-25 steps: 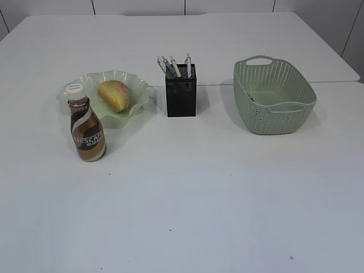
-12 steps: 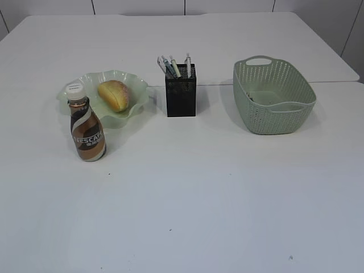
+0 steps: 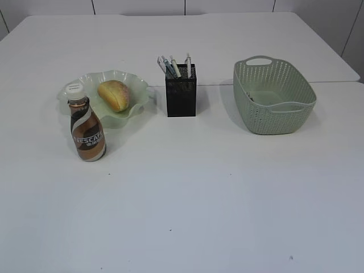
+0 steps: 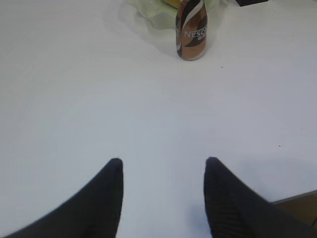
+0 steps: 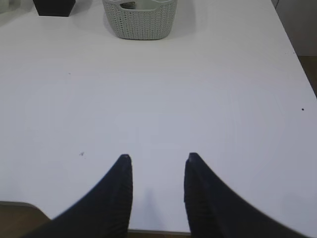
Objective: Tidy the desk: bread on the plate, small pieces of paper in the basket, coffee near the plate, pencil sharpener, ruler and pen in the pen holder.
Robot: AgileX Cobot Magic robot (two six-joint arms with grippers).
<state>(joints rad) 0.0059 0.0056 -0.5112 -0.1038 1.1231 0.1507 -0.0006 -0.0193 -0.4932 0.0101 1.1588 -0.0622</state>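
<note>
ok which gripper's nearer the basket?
Right. The right gripper is open over bare table with the basket straight ahead of it. The left gripper faces the coffee instead; the basket isn't in its view.

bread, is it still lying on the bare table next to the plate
No, the bread sits inside the green wavy plate, with the coffee bottle standing on the table just in front of it.
</note>
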